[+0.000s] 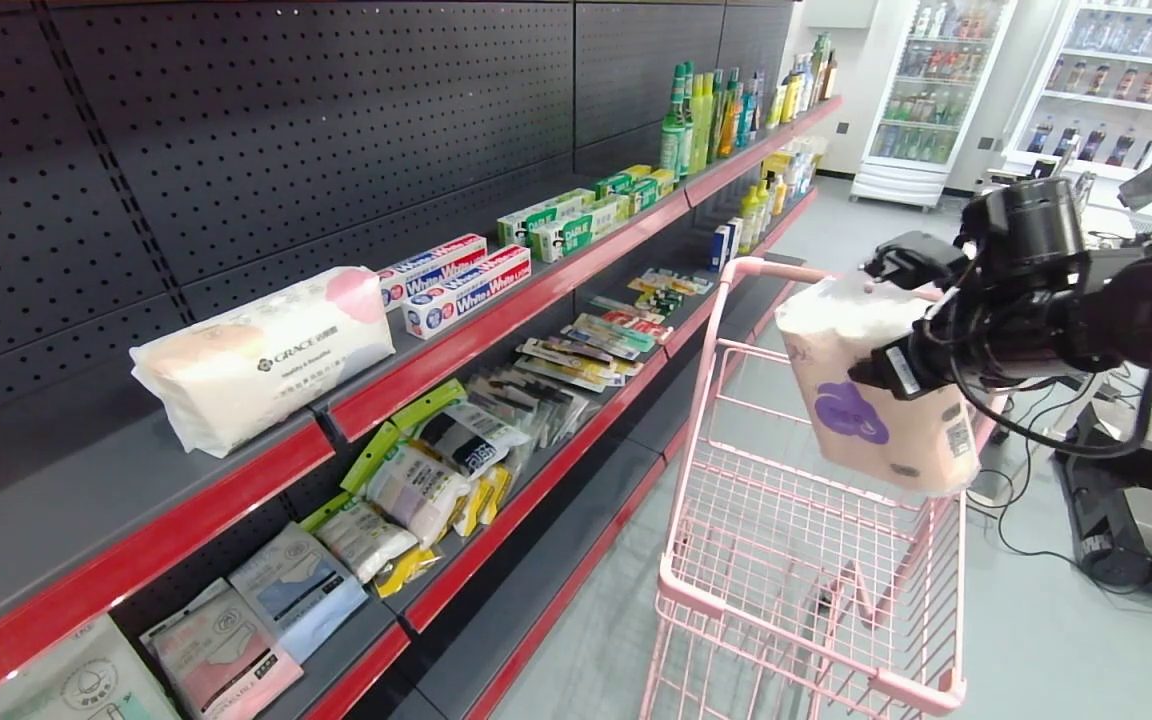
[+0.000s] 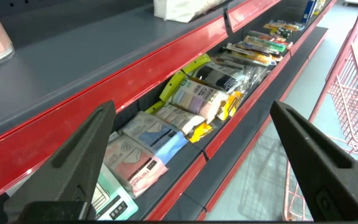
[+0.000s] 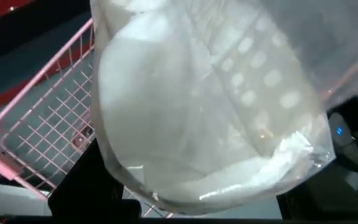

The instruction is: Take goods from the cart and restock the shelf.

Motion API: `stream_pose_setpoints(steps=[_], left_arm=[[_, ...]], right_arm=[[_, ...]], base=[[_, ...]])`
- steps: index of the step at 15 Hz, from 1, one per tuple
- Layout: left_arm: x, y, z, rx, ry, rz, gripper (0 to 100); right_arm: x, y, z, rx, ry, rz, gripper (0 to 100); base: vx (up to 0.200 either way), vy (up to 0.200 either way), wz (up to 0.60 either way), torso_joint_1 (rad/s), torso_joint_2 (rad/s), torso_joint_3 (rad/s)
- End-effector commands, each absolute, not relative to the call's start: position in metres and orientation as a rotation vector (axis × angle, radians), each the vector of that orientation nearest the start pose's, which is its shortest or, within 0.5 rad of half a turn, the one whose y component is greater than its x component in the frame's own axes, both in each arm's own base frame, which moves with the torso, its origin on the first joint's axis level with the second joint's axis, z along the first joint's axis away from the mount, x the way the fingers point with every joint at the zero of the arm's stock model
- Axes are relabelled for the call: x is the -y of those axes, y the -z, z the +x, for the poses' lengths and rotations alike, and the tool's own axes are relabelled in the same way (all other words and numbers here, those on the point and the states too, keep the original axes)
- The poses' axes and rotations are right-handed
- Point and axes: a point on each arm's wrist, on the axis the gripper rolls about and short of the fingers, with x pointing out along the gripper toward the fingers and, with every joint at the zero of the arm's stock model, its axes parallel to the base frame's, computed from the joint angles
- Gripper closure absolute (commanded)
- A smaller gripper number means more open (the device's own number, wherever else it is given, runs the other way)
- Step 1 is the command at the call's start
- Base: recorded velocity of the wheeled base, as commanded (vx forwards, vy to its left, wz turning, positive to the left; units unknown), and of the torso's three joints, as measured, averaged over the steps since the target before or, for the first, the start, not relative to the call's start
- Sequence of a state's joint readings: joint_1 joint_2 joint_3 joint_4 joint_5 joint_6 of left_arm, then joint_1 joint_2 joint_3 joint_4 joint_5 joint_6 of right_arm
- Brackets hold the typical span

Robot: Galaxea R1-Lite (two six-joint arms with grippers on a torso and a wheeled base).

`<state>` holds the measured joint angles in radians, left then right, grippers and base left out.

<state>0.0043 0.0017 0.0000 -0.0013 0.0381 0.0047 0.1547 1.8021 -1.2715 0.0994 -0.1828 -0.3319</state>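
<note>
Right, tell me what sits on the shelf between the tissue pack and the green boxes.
Long red, white and blue boxes lie between the tissue pack and the green boxes, as the head view shows.

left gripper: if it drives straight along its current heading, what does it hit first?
Most likely the pile of small packets, dead ahead of the open left gripper. Depth is unclear, but nothing shows in front of them.
</note>
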Motion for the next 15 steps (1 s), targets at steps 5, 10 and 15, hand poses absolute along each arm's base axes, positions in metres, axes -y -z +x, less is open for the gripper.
stream_pose_setpoints(steps=[5,10,15], left_arm=[[-0.001,-0.076,-0.023,-0.002,-0.043,0.005,0],[-0.001,-0.076,-0.023,-0.002,-0.043,0.005,0],[-0.001,-0.076,-0.023,-0.002,-0.044,0.005,0]], right_arm=[[-0.011,-0.257,0.173,-0.401,-0.06,-0.238,100],[0.003,-0.251,0.131,-0.34,0.027,-0.232,100],[0.009,-0.244,0.113,-0.334,0.076,-0.279,100]], base=[[0.0,0.0,0.0,0.0,0.0,0.0],[0.0,0.0,0.0,0.0,0.0,0.0],[0.0,0.0,0.0,0.076,-0.16,-0.085]])
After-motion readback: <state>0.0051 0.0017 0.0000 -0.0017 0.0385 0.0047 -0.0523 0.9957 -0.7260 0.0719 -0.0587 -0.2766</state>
